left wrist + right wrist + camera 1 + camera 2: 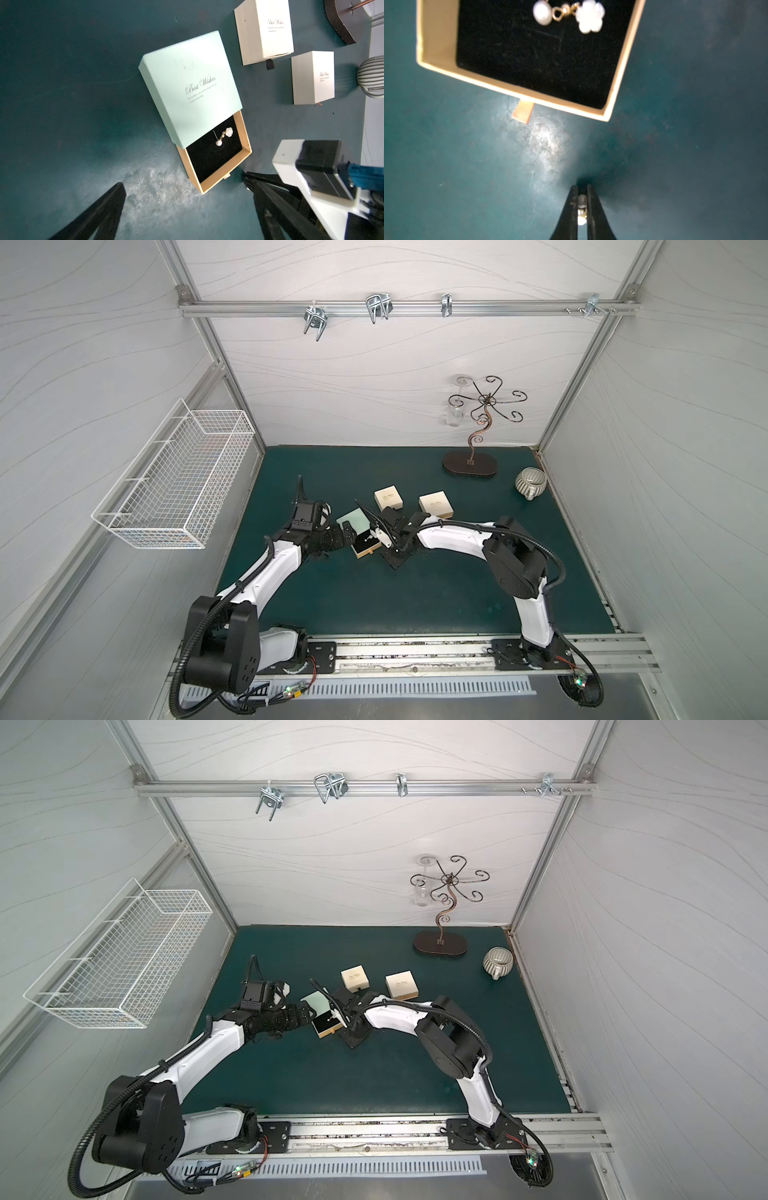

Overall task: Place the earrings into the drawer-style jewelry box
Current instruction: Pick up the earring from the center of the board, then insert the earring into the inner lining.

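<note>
Nearest: right claw [582, 188], tips pinched on one small earring [581, 209], down at the desk [467, 176] just short of the drawer [436, 47]. Drawer pulled out; a pearl-and-flower earring [566, 12] lies on its black lining. Left claw [348, 532] apart, empty, beside the mint box [191, 83]. Beyond, two cream boxes [264, 29], shut. Judged partway: held earring still to go in; no others seen.

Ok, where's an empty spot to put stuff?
Bare mat lies in front, by the rail, and at the back, left of the stand. The middle is crowded: open drawer, two white boxes, left gripper, and right gripper pinching an earring.
</note>
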Action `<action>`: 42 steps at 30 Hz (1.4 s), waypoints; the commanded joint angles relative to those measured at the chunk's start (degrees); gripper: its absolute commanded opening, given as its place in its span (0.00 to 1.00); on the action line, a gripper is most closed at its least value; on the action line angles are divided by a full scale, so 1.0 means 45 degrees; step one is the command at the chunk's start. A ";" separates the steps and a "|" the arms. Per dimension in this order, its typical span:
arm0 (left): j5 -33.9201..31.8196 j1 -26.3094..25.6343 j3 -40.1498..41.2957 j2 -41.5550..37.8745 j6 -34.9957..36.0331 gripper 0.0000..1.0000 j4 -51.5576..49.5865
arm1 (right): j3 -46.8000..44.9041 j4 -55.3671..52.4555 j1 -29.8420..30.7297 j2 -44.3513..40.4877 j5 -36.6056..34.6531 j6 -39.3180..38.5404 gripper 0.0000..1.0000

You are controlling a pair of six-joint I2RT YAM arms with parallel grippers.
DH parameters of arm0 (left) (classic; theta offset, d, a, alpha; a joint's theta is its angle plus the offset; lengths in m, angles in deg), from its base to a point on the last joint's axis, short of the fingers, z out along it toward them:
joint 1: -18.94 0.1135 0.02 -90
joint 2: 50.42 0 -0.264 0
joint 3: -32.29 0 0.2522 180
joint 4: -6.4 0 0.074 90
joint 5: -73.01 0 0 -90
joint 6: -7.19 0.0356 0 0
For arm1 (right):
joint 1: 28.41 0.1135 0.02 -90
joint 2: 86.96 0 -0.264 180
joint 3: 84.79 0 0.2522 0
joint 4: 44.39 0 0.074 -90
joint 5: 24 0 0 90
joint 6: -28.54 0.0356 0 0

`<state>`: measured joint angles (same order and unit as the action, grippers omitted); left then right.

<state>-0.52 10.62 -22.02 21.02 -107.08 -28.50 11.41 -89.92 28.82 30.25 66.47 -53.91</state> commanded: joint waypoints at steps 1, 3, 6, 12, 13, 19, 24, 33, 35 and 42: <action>-0.0300 -0.0069 -0.0187 -0.0462 -0.0057 0.99 -0.0075 | -0.0135 -0.0178 -0.0039 -0.0511 0.0562 0.0019 0.10; -0.0320 -0.0068 -0.0187 -0.0555 -0.0075 0.99 -0.0106 | -0.0058 -0.0187 -0.0100 -0.0667 0.0736 0.0050 0.10; -0.0356 -0.0066 -0.0202 -0.0676 -0.0109 0.99 -0.0178 | 0.0085 -0.0226 -0.0177 -0.0916 0.0988 0.0100 0.10; -0.0463 -0.0061 -0.0188 -0.0928 -0.0226 0.99 -0.0279 | 0.0394 -0.0243 -0.0238 -0.1216 0.1375 0.0200 0.10; -0.0509 -0.0061 -0.0187 -0.0997 -0.0250 0.99 -0.0302 | 0.0468 -0.0227 -0.0240 -0.1222 0.1452 0.0235 0.10; -0.0759 -0.0049 -0.0104 -0.1294 -0.0543 0.99 -0.0487 | 0.1020 0.0011 -0.0238 -0.1160 0.1738 0.0408 0.10; -0.0888 -0.0053 0.0005 -0.1631 -0.0592 0.99 -0.0620 | 0.1799 0.0135 -0.0248 -0.0843 0.2137 0.0506 0.10; -0.1069 -0.0056 0.0145 -0.1916 -0.0700 0.99 -0.0591 | 0.4003 -0.0049 -0.0257 0.0549 0.2414 0.0487 0.11; -0.1067 -0.0051 0.0131 -0.1920 -0.0700 0.99 -0.0613 | 0.4413 -0.0089 -0.0252 0.0942 0.2525 0.0492 0.10; -0.1228 -0.0047 0.0180 -0.2019 -0.0700 0.99 -0.0635 | 0.5297 -0.0011 -0.0257 0.2011 0.2793 0.0789 0.11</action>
<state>-4.79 10.62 -21.02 13.00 -109.62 -31.32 33.29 -89.40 27.91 37.59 77.66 -50.92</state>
